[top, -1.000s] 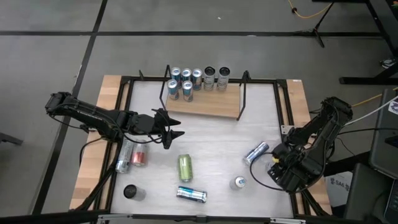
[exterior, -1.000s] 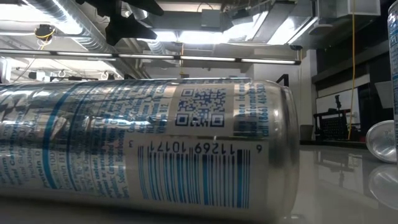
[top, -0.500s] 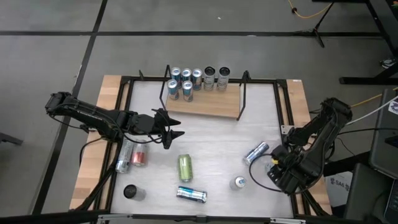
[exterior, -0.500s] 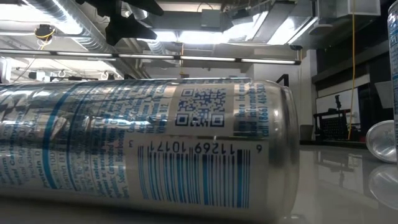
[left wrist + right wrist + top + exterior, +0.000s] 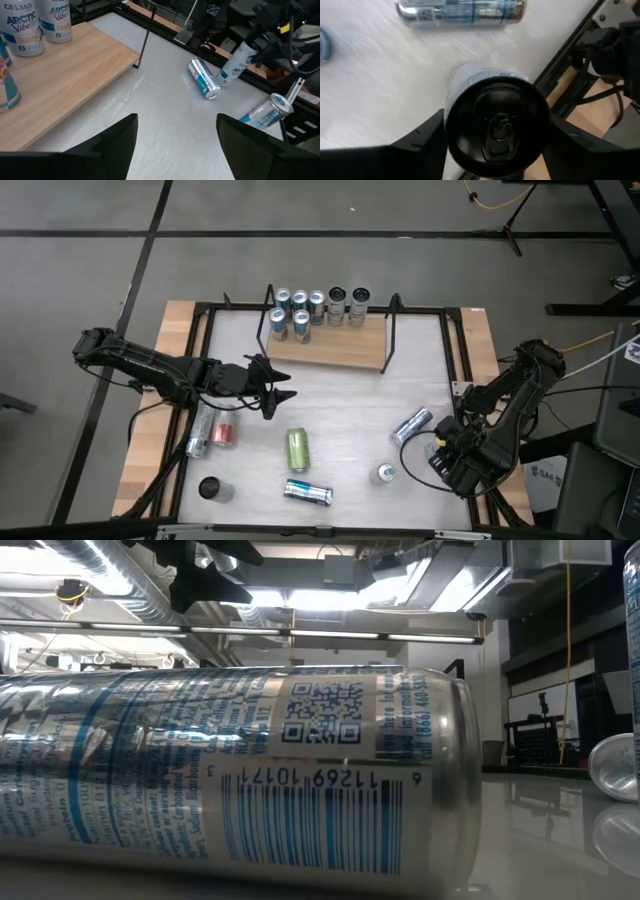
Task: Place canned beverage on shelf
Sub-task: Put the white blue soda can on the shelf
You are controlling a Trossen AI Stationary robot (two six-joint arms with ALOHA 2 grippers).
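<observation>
Bench point(image 5: 340, 395): pale top inside a black frame, wooden margins along the left and right sides. A broad bare strip runs between the shelf front and the loose cans nearer the camera side.

Shelf point(image 5: 330, 345): at the far middle of the bench, wooden board between black wire end frames. Seven cans point(image 5: 316, 306) stand crowded on its left and centre; the board's right part is bare.

Left tool point(image 5: 280, 388): hovers just in front of the shelf's left end, fingers spread wide, nothing between them. The left wrist view confirms bare bench between the fingers point(image 5: 122, 137).

Right tool point(image 5: 440, 452): near the bench's right frame. In the right wrist view its fingers point(image 5: 425, 135) close against both sides of an upright can point(image 5: 492, 127), black top with pull tab facing the camera; the can is well apart from the shelf.

Loose cans: silver-blue can point(image 5: 412, 424) lying just beside the right tool; an upright can point(image 5: 385, 473) nearby; a green can point(image 5: 298, 448) and another silver-blue one point(image 5: 307, 493) lying mid-bench; two lying at left point(image 5: 210, 432); a dark-topped one point(image 5: 210, 488) at the near left.
</observation>
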